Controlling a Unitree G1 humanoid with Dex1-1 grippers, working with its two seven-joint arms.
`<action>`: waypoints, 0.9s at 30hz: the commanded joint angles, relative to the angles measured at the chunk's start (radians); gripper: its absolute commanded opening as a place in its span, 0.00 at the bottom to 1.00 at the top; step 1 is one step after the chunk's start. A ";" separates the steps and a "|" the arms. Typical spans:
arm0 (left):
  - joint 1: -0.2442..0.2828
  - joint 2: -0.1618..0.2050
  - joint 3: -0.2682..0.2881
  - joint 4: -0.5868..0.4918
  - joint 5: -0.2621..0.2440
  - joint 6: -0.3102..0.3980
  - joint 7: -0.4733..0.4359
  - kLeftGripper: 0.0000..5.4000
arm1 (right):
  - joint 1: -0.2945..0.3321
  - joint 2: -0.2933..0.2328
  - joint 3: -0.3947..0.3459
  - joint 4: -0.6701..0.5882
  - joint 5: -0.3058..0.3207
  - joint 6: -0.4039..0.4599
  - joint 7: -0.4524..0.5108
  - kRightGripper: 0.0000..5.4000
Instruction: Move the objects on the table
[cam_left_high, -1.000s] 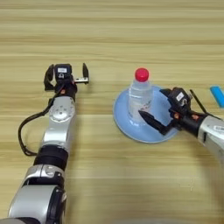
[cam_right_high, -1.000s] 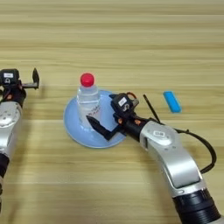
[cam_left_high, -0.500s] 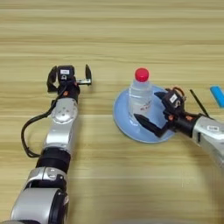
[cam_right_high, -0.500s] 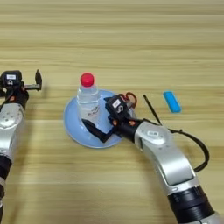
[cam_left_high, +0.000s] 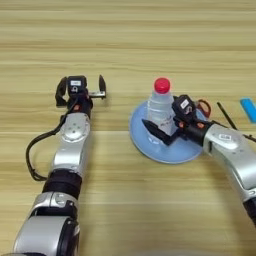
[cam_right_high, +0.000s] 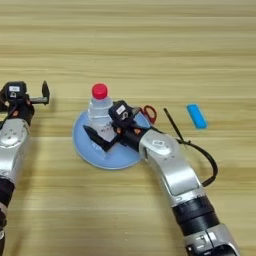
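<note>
- Left eye view: the right end effector (cam_left_high: 161, 121) sits on the blue plate (cam_left_high: 165, 150), its black fingers spread either side of the bottle's base; whether they press it cannot be told.
- The bottle (cam_left_high: 161, 106) stands upright on the plate, red cap up.
- The left end effector (cam_left_high: 81, 92) rests released on the counter (cam_left_high: 125, 45), well left of the plate.
- The blue block (cam_right_high: 196, 116) lies right of the plate.
</note>
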 joint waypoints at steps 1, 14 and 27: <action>0.009 -0.003 -0.004 -0.015 0.008 0.015 0.002 1.00 | -0.029 0.033 0.019 0.050 -0.018 -0.037 -0.002 1.00; 0.015 -0.007 -0.006 -0.032 0.011 0.023 0.007 1.00 | -0.034 0.070 0.028 0.136 -0.031 -0.102 0.002 0.87; 0.016 -0.007 -0.006 -0.033 0.011 0.022 0.007 1.00 | -0.029 0.078 -0.011 0.111 -0.019 -0.115 -0.016 0.61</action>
